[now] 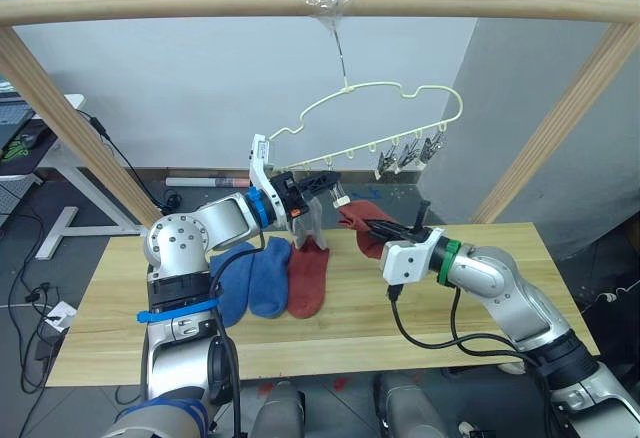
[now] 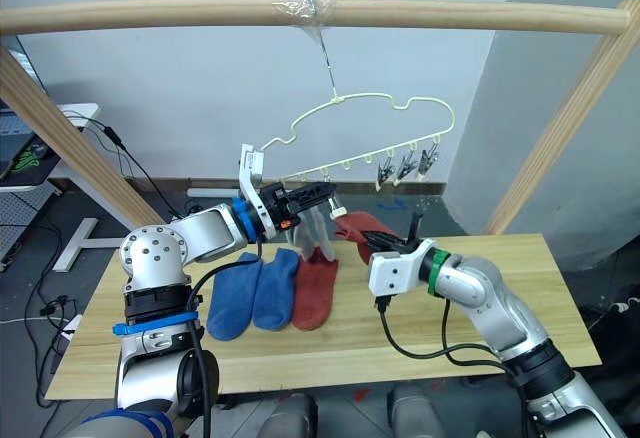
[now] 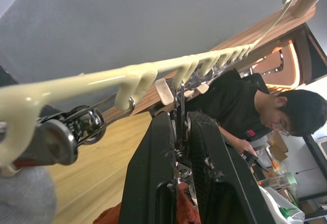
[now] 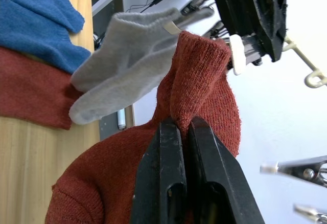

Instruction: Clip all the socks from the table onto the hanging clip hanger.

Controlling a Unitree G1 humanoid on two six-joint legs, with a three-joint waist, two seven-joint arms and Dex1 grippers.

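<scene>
- Red sock (image 4: 204, 106): soft, light, limp; right gripper (image 4: 183, 132) fingers pinch its cuff just below the hanger (image 1: 400, 108).
- Left gripper (image 1: 318, 186): fingers squeeze a clip (image 3: 180, 106) on the hanger.
- Grey sock (image 4: 127, 60): clipped beside.
- Tabletop (image 1: 480, 308): three socks remain.

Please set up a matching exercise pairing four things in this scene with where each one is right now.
Things:
1. two blue ankle socks
2. light grey socks
3. rust-red sock with lifted cuff
4. pale-yellow wire clip hanger

States:
A. hooked on the wooden pole
B. pinched by the right gripper
C. flat on the light-wood table
D. dangling under the hanger bar

Pairs: 1-C, 2-D, 3-B, 4-A
</scene>
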